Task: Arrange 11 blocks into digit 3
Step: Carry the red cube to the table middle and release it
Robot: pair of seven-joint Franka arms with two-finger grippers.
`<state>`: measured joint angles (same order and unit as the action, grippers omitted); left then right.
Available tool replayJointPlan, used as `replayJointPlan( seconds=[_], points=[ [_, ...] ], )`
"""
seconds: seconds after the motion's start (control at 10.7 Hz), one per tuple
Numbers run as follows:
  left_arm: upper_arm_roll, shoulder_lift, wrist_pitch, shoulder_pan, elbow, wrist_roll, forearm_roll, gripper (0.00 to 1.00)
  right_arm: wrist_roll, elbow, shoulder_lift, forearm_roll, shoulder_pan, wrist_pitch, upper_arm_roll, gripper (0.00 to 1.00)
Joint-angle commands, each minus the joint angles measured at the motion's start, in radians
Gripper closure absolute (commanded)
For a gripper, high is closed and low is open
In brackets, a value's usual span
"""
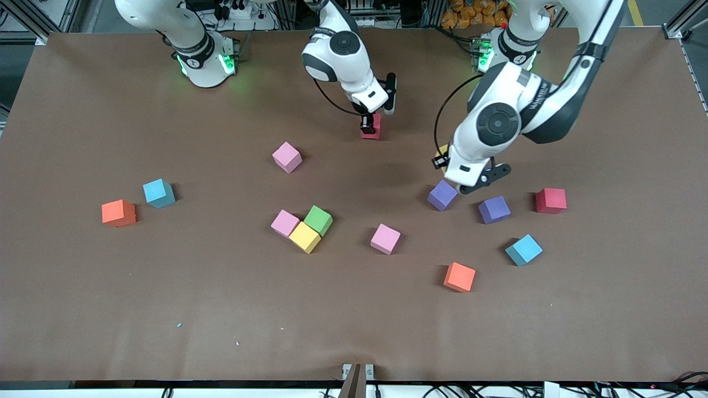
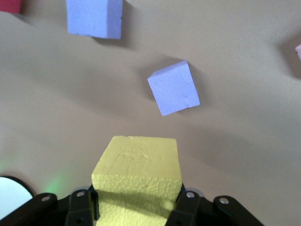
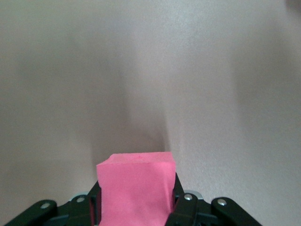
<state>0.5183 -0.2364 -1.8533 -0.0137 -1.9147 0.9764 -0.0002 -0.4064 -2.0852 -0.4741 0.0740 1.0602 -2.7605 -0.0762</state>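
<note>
Front view: brown table (image 1: 83, 309) with foam cubes scattered, no digit formed. Right end effector (image 1: 369, 122) grips a red cube (image 1: 370, 128) up near the robots' bases, about mid-table. Left end effector (image 1: 442, 160) holds a yellow cube (image 1: 442, 150), mostly hidden by the wrist, over a purple cube (image 1: 442, 195). Second purple cube (image 1: 494, 209) and a loose red cube (image 1: 551, 200) lie beside it toward the left arm's end; light blue cube (image 1: 523, 250) and orange cube (image 1: 459, 277) lie nearer the camera. Mid-table a pink cube (image 1: 285, 223), green cube (image 1: 318, 220) and yellow cube (image 1: 305, 237) touch in a cluster; a lone pink cube (image 1: 385, 239) lies near it, another pink cube (image 1: 287, 157) farther from the camera. Toward the right arm's end sit an orange cube (image 1: 118, 213) and a light blue cube (image 1: 159, 193), just beside each other. Left wrist view: fingers (image 2: 80, 207) clamped on the yellow cube (image 2: 138, 176), two purple cubes (image 2: 174, 88) (image 2: 94, 17) on the table below. Right wrist view: fingers (image 3: 186, 207) clamped on the red cube (image 3: 136, 188), here looking pink, bare table below.
</note>
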Motion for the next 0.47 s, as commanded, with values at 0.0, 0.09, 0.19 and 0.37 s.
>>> replayJointPlan(
  seconds=[0.0,0.09,0.19,0.37],
  points=[
    [0.006,-0.006,0.077,-0.005,0.086,-0.008,0.002,1.0,-0.008,0.033,-0.032,-0.017,0.012,0.012,0.006,1.0],
    [0.008,-0.024,0.107,-0.009,0.127,-0.007,0.0,1.0,-0.008,0.034,-0.038,-0.025,0.015,0.012,0.006,1.0],
    [0.006,-0.029,0.147,-0.003,0.144,-0.021,0.0,1.0,-0.008,0.033,-0.04,-0.031,0.015,0.012,0.006,1.0],
    [0.005,-0.027,0.152,0.003,0.148,-0.039,-0.001,1.0,-0.008,0.04,-0.047,-0.033,0.015,0.01,0.006,1.0]
  ],
)
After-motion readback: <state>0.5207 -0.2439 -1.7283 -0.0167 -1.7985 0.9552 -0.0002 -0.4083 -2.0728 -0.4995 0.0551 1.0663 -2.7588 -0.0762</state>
